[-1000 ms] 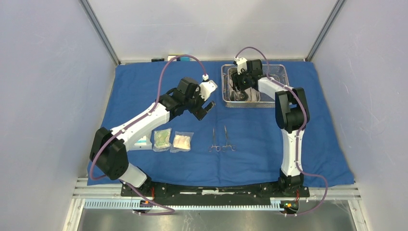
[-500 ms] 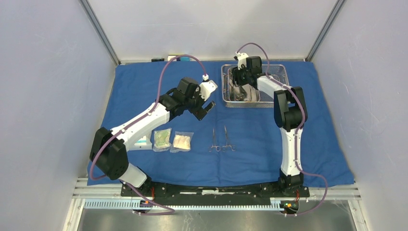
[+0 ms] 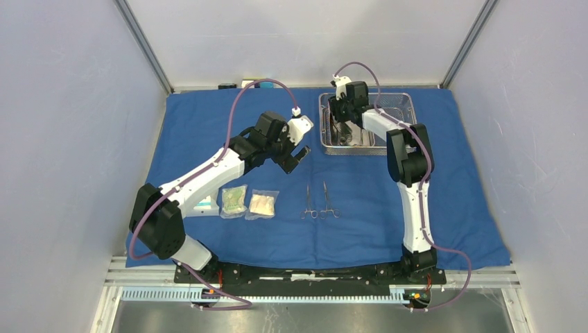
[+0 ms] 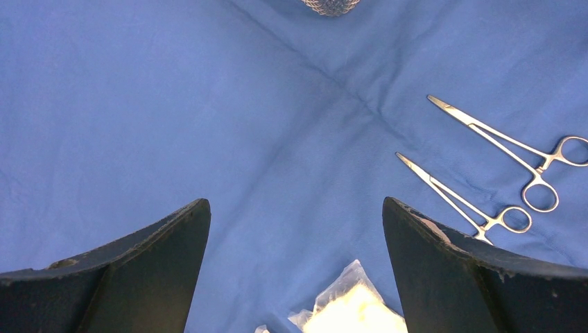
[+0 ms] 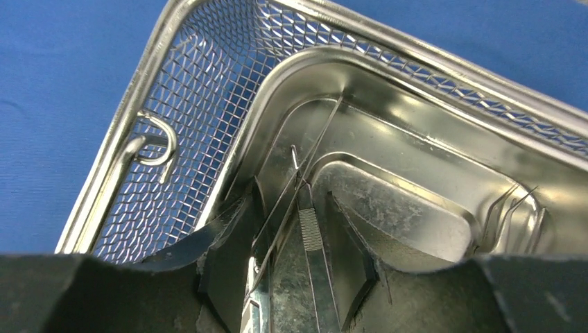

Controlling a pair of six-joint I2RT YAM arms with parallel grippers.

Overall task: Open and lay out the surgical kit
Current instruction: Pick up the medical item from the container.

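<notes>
One blue cloth wrap (image 3: 208, 125) is lying spread, bearing two packets (image 3: 234, 200), two ring-handled forceps (image 3: 308, 201) and one mesh tray (image 3: 409, 104). The left claw (image 4: 295, 202) is hovering released; the right claw (image 5: 291, 201) is straddling slim instruments (image 5: 310, 232) in the inner pan (image 5: 416, 139), and I cannot tell whether it grasps them.

Wrap: blue cloth (image 3: 208, 125), spread flat, creased.
Tray: steel mesh tray (image 3: 410, 104) holding a shiny inner pan (image 5: 416, 159), on the cloth's far right part.
In pan: slim tweezers (image 5: 310, 229).
Laid out: two ring-handled instruments (image 3: 317, 201), side by side at the cloth's near middle.
Packets: two clear packets (image 3: 234, 200), in a row on the cloth's near left.
</notes>
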